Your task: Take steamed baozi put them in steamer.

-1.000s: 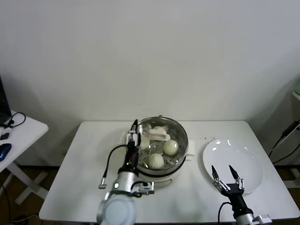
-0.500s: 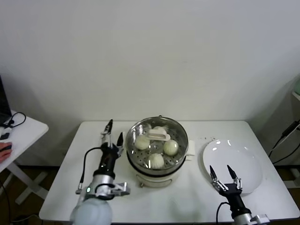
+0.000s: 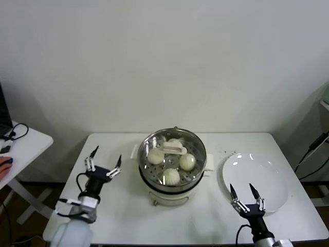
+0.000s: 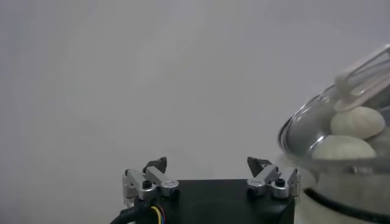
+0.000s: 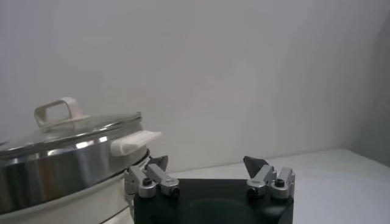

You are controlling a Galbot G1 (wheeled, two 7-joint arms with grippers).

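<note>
Left gripper [image 3: 103, 165]: hangs above the white table [image 3: 123, 216] left of the steamer, fingers spread wide, grasping nothing.
Steamer [image 3: 172, 181]: shiny steel pot on a white base at the table's middle, glass lid [image 3: 175, 150] with white handle seated on top.
Steamed baozi [image 3: 171, 176]: four pale buns lie inside the steamer on the perforated tray under the lid; task looks finished.
Baozi handling: likely light, soft and easily dented, perhaps a little tacky; best cupped gently round the sides low on the dome, never pinched at the crown.
Plate [image 3: 255, 181]: bare, right of the steamer.
Right gripper [image 3: 246, 198]: near the plate's front edge, fingers released, empty.
</note>
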